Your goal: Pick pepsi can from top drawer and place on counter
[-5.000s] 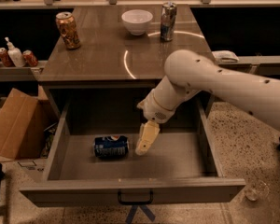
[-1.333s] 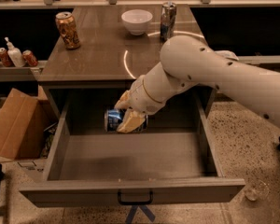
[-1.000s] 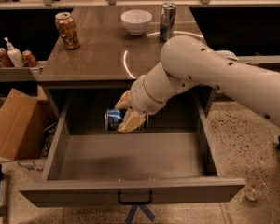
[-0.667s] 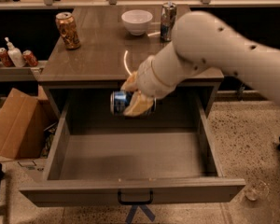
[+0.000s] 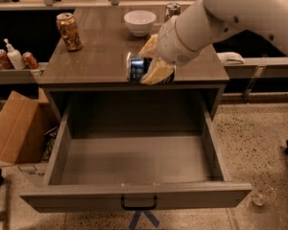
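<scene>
Your hand (image 5: pixel 152 63) is clamped on the pepsi can (image 5: pixel 136 69) and has lifted it out of the top drawer (image 5: pixel 134 195) to the desk (image 5: pixel 101 56) front edge, so setting it down looks next.

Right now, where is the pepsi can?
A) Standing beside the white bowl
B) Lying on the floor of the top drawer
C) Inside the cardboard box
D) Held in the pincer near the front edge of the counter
D: the pincer is shut on the pepsi can, holding it on its side near the front edge of the counter, while the open top drawer below shows no can.
</scene>
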### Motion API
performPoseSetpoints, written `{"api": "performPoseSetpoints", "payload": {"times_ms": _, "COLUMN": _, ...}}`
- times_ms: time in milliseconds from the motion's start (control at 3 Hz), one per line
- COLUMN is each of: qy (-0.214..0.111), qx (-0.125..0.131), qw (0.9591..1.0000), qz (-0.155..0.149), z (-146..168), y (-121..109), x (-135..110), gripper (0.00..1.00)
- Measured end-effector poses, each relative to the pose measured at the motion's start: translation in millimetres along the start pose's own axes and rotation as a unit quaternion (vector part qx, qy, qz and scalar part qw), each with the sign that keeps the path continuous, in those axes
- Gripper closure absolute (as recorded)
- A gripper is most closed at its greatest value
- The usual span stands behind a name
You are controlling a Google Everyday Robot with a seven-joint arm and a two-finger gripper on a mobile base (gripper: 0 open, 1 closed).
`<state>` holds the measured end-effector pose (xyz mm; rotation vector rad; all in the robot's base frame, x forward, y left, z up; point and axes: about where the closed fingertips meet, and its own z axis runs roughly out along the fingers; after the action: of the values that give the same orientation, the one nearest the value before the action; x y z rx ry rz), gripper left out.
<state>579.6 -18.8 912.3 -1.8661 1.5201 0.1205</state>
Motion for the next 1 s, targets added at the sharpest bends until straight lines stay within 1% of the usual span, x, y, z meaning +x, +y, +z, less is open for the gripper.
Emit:
{"api": "performPoseSetpoints", "payload": {"times_ms": 333, "qy": -0.009, "qx": 0.009, "qw": 0.9997, "qz": 0.022, "z": -4, "y": -43, "x": 16, "gripper": 1.00}}
{"api": "performPoseSetpoints", "payload": {"times_ms": 667, "qy": -0.033, "qx": 0.013, "qw": 0.9984, "qz": 0.045, "z": 6, "y": -78, "x": 33, "gripper": 1.00}}
{"api": "performPoseSetpoints", "payload": {"times_ms": 1000, "qy": -0.057, "qx": 0.006, "qw": 0.9961, "qz": 0.067, "z": 29, "y": -101, "x": 44, "gripper": 1.00}}
